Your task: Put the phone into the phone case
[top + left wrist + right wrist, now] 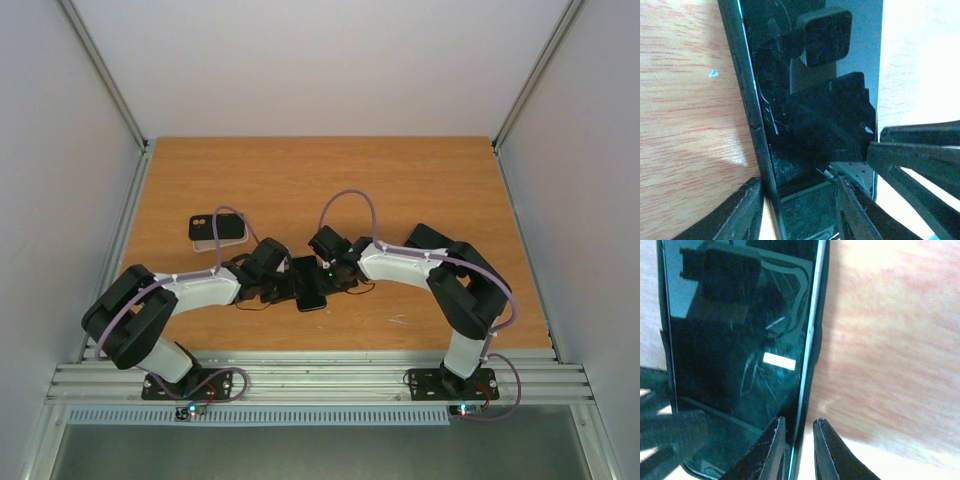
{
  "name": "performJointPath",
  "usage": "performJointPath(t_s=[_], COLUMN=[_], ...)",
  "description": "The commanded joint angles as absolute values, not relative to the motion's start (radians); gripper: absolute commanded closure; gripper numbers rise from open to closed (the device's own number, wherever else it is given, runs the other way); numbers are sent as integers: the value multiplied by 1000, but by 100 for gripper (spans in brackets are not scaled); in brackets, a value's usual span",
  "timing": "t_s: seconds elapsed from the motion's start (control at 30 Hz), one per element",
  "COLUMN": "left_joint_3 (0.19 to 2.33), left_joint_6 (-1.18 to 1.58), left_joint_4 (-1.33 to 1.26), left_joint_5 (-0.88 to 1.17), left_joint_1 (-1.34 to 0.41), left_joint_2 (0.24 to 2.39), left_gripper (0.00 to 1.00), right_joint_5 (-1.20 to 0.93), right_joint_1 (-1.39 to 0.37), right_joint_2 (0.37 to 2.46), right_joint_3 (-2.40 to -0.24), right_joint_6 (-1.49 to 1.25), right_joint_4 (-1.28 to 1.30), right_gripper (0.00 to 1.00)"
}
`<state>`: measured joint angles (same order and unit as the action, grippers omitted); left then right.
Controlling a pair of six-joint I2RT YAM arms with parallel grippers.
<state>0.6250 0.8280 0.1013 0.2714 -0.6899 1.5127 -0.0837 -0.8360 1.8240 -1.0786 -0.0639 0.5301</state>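
phone (311, 286): flat on table (420, 190), between arms | right gripper (799, 422): part-open astride one long edge | left gripper (799, 189): part-open astride opposite edge, grip unconfirmed | handling: likely rigid, glossy, slip-prone; hold by long edges

We find the phone (311, 287) lying flat on the table (420, 190), in the near half and about midway across, between the two grippers. The left gripper (290, 292) stands at its left side and the right gripper (329, 280) at its right. In the left wrist view, the phone's edge runs just beside one of the fingers (742, 215), while the other is over the phone's face. In the right wrist view, the opposite edge lies between both fingers (767, 452). Behind and to the left, well apart from the phone, two flat items (217, 231) lie stacked one on the other.
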Motion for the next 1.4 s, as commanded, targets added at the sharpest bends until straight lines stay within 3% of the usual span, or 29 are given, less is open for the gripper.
performJointPath(t_s=[0.0,0.73,1.0,1.1,1.37], left_joint_3=[609,581,579,572,681], left_joint_6=[800,817,819,816,749], left_joint_4=[172,178,178,175,240], left_joint_5=[239,184,173,190,255], left_joint_1=[-698,-748,-743,-708,-620], left_joint_2=[1568,1570,1573,1527,1481], left_gripper=[58,59,59,56,48], right_joint_5=[-58,-56,-25,-78,-167], right_joint_1=[-857,-928,-927,-927,-834], right_joint_2=[1891,1844,1908,1834,1636], right_joint_3=[-919,-823,-855,-855,-976], right_joint_6=[-39,-93,-99,-75,65], right_joint_4=[732,762,750,683,672], right_gripper=[81,81,86,86,72])
